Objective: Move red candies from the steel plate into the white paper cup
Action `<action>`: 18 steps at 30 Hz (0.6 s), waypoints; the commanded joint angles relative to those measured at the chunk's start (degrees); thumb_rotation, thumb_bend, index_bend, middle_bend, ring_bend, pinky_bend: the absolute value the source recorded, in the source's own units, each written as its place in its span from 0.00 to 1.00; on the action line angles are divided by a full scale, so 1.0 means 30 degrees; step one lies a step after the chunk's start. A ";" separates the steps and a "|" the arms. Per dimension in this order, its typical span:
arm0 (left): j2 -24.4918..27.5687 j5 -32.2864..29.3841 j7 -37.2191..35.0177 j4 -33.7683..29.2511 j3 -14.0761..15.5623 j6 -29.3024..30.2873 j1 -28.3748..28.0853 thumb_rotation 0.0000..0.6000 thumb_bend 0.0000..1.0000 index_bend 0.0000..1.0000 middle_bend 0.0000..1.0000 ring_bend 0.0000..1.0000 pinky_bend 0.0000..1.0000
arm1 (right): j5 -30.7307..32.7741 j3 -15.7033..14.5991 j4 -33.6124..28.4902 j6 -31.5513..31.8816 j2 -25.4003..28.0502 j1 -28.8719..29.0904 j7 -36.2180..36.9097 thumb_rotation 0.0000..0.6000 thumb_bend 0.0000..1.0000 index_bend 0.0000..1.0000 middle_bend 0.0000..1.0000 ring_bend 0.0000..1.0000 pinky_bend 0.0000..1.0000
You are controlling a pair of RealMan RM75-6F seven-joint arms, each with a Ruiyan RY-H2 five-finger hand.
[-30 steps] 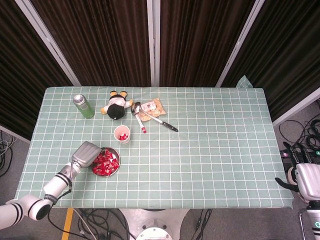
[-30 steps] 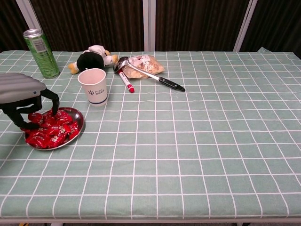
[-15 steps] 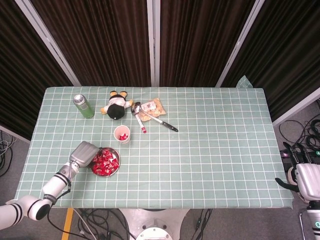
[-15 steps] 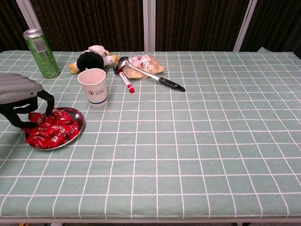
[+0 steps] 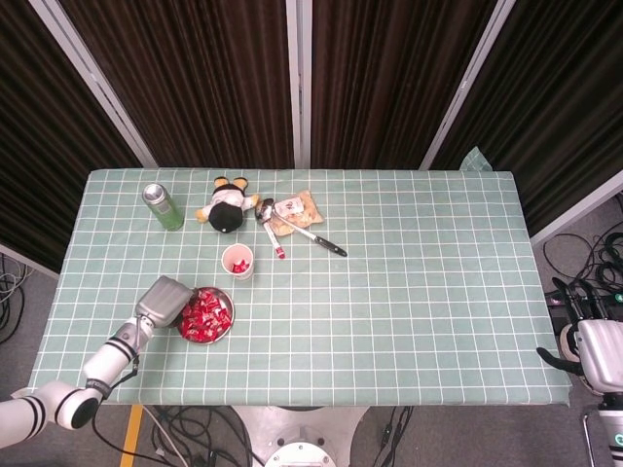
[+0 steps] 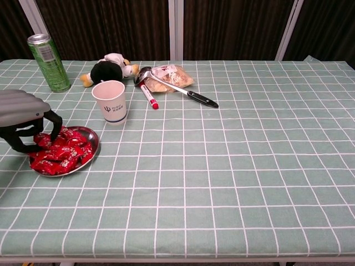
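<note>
My left hand (image 6: 22, 119) is at the left edge of the frame, fingers (image 6: 54, 126) curled down into the candies (image 6: 58, 152) on the plate (image 6: 91, 151); I cannot tell if they hold one. The cup (image 6: 110, 102) stands just above. My right hand (image 5: 596, 350) stays off the bench, grip unclear.

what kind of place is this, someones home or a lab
Most likely a lab or a robot test setup, not a home. A table with a green checked cloth stands before dark curtains, loose cables trail on the floor below it, and assorted props such as a plush toy are laid out.
</note>
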 commanded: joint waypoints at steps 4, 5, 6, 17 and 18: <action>-0.0127 0.0095 -0.0209 0.0000 -0.0033 0.0088 0.0048 1.00 0.34 0.59 0.99 0.92 1.00 | -0.0022 -0.0006 -0.0052 0.0021 0.0021 -0.0007 -0.0041 1.00 0.02 0.06 0.27 0.05 0.25; -0.0113 0.0107 -0.0429 -0.0078 -0.0039 0.0014 0.0046 1.00 0.34 0.60 0.99 0.93 1.00 | -0.0016 -0.0005 -0.0058 0.0021 0.0022 -0.0008 -0.0050 1.00 0.02 0.06 0.26 0.05 0.25; -0.0106 0.0202 -0.0606 -0.0106 -0.0025 -0.0019 0.0035 1.00 0.35 0.61 0.99 0.93 1.00 | -0.0001 -0.0004 -0.0062 0.0021 0.0022 -0.0012 -0.0055 1.00 0.02 0.06 0.26 0.05 0.25; -0.0239 0.0799 -0.2849 -0.0188 -0.0223 -0.0225 -0.0055 1.00 0.48 0.66 1.00 0.94 1.00 | 0.0065 0.0015 0.0052 -0.0036 -0.0005 0.0003 0.0085 1.00 0.02 0.06 0.27 0.05 0.25; -0.0207 0.0860 -0.3040 -0.0203 -0.0259 -0.0212 -0.0071 1.00 0.48 0.66 1.00 0.94 1.00 | 0.0080 0.0017 0.0076 -0.0033 -0.0015 -0.0004 0.0112 1.00 0.02 0.06 0.27 0.05 0.25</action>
